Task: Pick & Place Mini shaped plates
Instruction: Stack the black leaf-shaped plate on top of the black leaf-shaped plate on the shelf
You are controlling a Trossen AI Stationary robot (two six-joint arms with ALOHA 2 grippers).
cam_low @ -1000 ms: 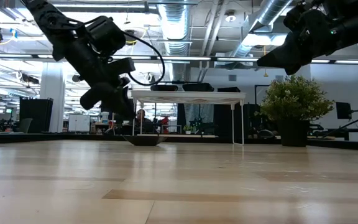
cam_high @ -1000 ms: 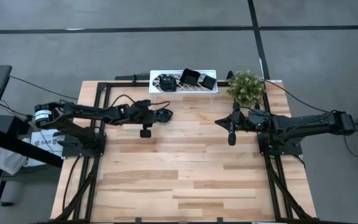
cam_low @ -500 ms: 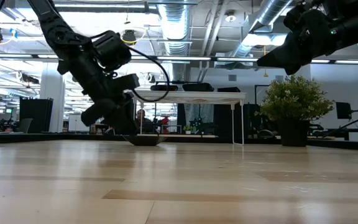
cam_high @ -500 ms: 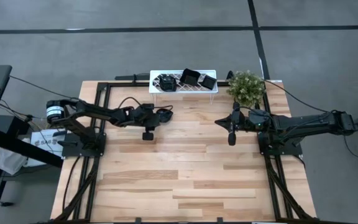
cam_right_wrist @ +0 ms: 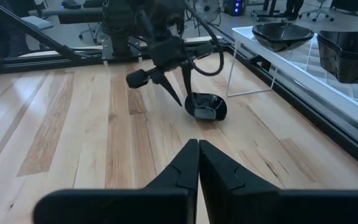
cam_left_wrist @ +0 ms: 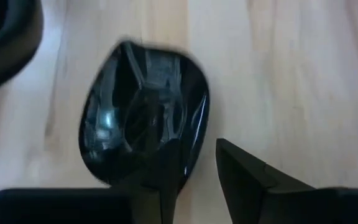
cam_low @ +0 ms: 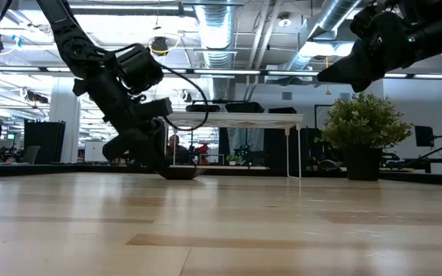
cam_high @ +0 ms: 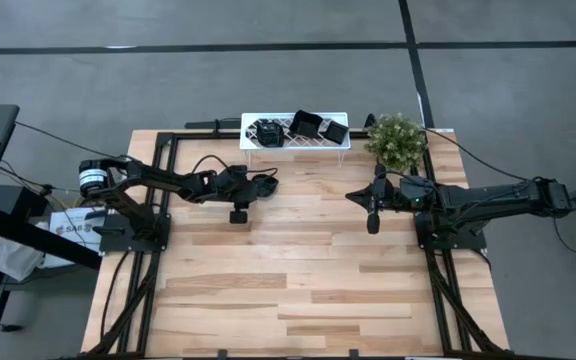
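A small glossy black rounded plate rests on its base on the wooden table, in front of the white lattice rack. My left gripper slants down at this plate's edge. It is open: one finger stands over the plate's inside and the other outside on the table side. The same plate and the left gripper also show in the right wrist view. Three more black plates sit on top of the rack. My right gripper hangs shut and empty above the table's right part. My left gripper's fingers straddle the plate's rim, slanting down from the table's left. I cannot tell whether either finger touches the rim. The plate lies flat on the table.
A potted green plant stands at the far right corner beside the rack. Black frame rails run along the table's left, right and far sides. The wide near part of the table shows bare wood.
My left arm has sunk toward the table at the rounded plate, tipping a little steeper. The plate has stayed in its place on the wood in front of the rack.
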